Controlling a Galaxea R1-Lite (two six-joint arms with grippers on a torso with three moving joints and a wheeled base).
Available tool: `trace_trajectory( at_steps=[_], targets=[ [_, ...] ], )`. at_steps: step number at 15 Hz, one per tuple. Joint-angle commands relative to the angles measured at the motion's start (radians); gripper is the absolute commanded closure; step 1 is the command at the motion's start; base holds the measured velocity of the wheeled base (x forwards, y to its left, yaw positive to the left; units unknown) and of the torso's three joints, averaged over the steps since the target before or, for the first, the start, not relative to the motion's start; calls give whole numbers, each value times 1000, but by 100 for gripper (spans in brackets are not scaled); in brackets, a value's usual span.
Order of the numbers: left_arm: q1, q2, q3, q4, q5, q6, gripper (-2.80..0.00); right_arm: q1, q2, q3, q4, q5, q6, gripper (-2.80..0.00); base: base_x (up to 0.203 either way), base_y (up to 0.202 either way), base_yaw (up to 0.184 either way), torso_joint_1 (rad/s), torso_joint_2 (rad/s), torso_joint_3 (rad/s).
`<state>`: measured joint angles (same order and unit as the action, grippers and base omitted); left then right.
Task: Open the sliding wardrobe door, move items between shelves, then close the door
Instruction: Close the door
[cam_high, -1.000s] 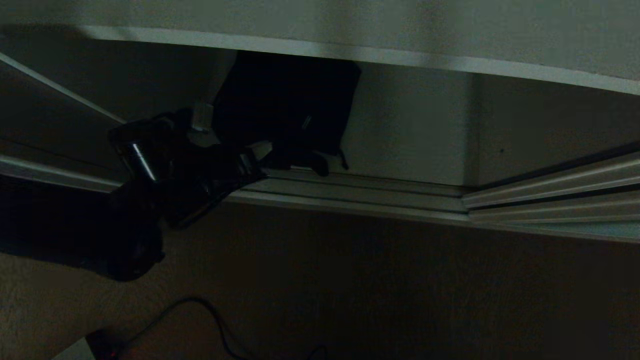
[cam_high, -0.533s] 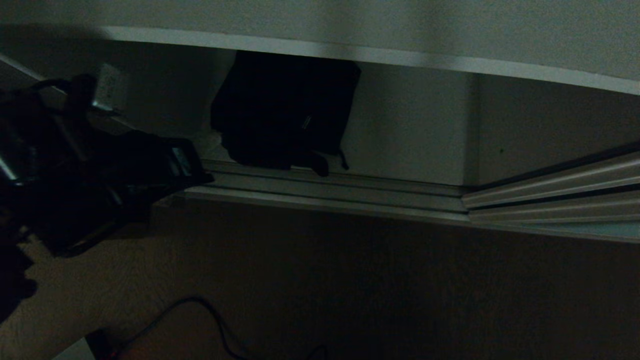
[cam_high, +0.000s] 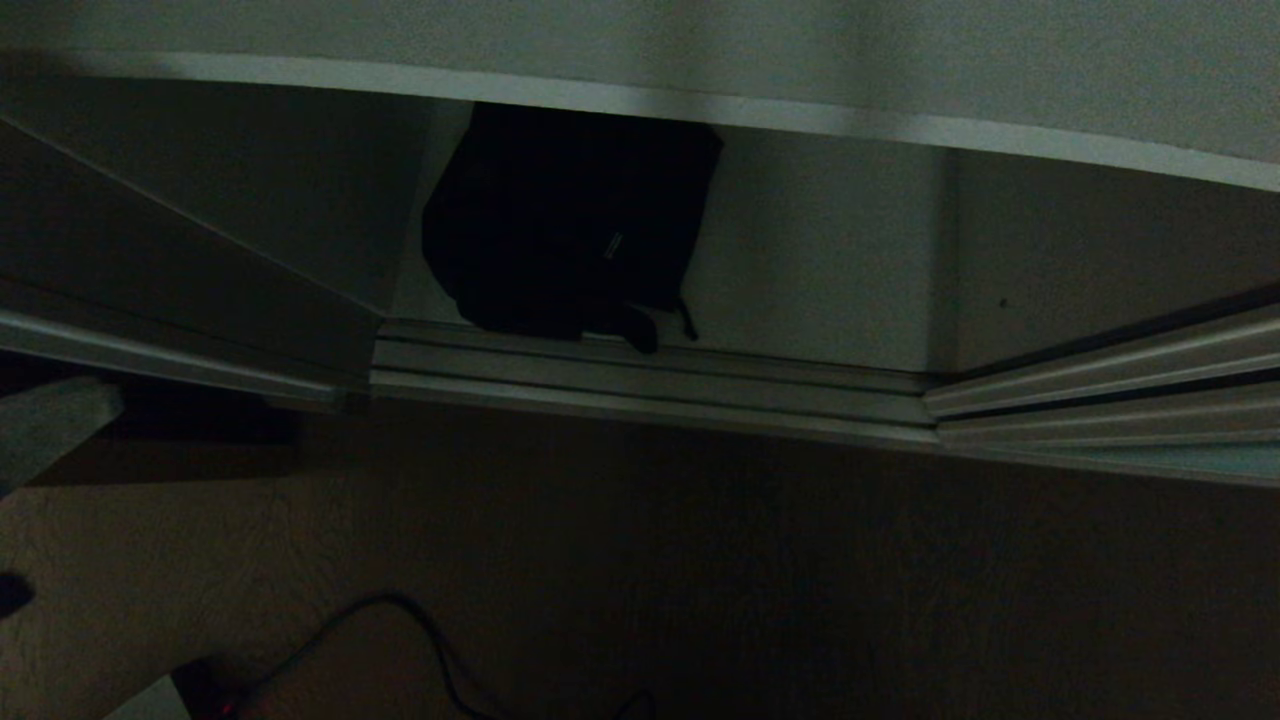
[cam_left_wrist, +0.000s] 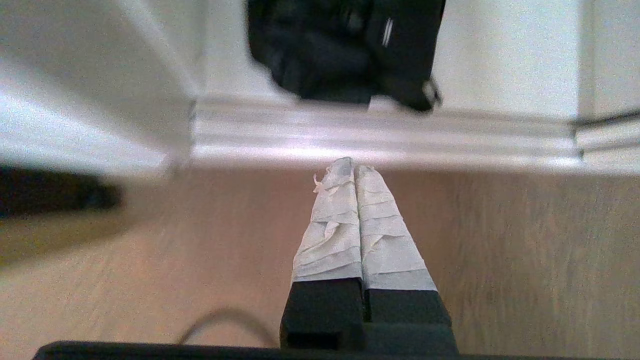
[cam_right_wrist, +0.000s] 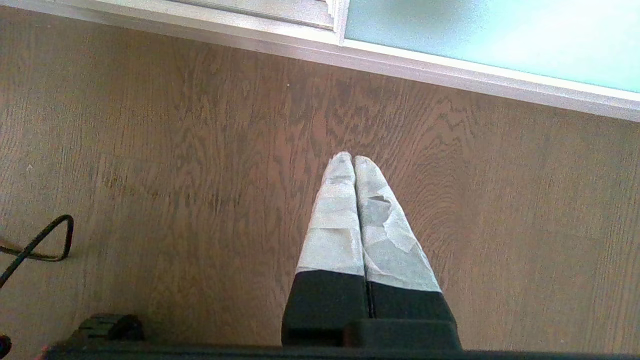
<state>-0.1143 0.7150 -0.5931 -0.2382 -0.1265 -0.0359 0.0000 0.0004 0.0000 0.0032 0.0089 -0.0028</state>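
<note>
The black bag (cam_high: 570, 230) lies on the wardrobe's bottom board (cam_high: 820, 290), under the pale front edge of a shelf (cam_high: 700, 105); its hem reaches the floor track (cam_high: 650, 385). In the left wrist view the bag (cam_left_wrist: 345, 50) is beyond the track. My left gripper (cam_left_wrist: 354, 167) is shut and empty, over the wooden floor short of the track. A pale shape at the left edge of the head view (cam_high: 50, 425) looks like its taped fingers. My right gripper (cam_right_wrist: 352, 159) is shut and empty above the floor. The teal sliding wardrobe door (cam_right_wrist: 500, 45) stands ahead of it.
A black cable (cam_high: 400, 620) loops over the wooden floor near me, and shows in the right wrist view too (cam_right_wrist: 35, 245). A wardrobe panel (cam_high: 200, 230) stands left of the opening. The edges of the sliding door panels stand on the right.
My left arm has drawn back from the bag toward the left and has nearly left the head view. The bag stays on the bottom board.
</note>
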Motion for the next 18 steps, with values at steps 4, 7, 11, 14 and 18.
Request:
trace_trajectory(
  at_steps=[4, 7, 11, 14, 18],
  targets=[
    [161, -440, 136, 342, -97, 17, 0, 0, 0, 0, 0, 0, 0, 0, 0, 0, 0, 0, 0, 9],
    [141, -514, 329, 257, -72, 43, 0, 0, 0, 0, 0, 0, 0, 0, 0, 0, 0, 0, 0, 0],
    [129, -713, 552, 198, -59, 116, 0, 0, 0, 0, 0, 0, 0, 0, 0, 0, 0, 0, 0, 0],
    [127, -713, 579, 146, -32, 140, 0, 0, 0, 0, 0, 0, 0, 0, 0, 0, 0, 0, 0, 0],
    [127, -712, 593, 252, 107, 147, 0, 0, 0, 0, 0, 0, 0, 0, 0, 0, 0, 0, 0, 0]
  ],
)
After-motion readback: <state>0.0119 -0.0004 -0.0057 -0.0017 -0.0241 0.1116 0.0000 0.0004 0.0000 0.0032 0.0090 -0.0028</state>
